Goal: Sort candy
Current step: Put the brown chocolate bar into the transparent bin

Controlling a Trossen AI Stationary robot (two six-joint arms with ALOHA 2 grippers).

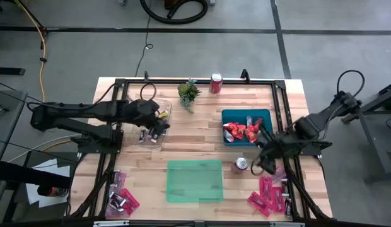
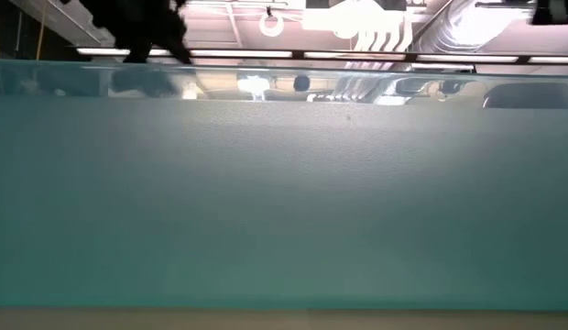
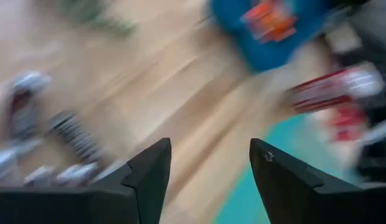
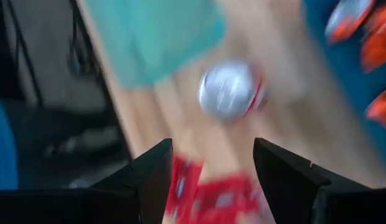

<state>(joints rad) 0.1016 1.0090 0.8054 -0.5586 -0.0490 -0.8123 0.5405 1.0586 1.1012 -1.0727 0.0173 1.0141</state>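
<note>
1. Your left fingers (image 1: 159,128) hover over the clear tray (image 1: 165,108) with the dark bars (image 1: 147,135) in it, spread wide and holding nothing. Lift too low and you could catch the tray's wall and drag it across the worktop (image 1: 195,151).
2. Your right fingers (image 1: 262,165) are also wide apart and empty, just beside the soda can (image 1: 241,164). A careless sweep toward the pink packets (image 1: 270,194) at the near right corner could tip the can onto them.
3. The red-orange packets (image 1: 239,131) sit in the blue tray (image 1: 266,115); the green tray (image 1: 195,181) is bare. More sweets lie in a heap (image 1: 122,199) at the near left corner, so a grab there may lift two kinds together and mix the sorting.
</note>
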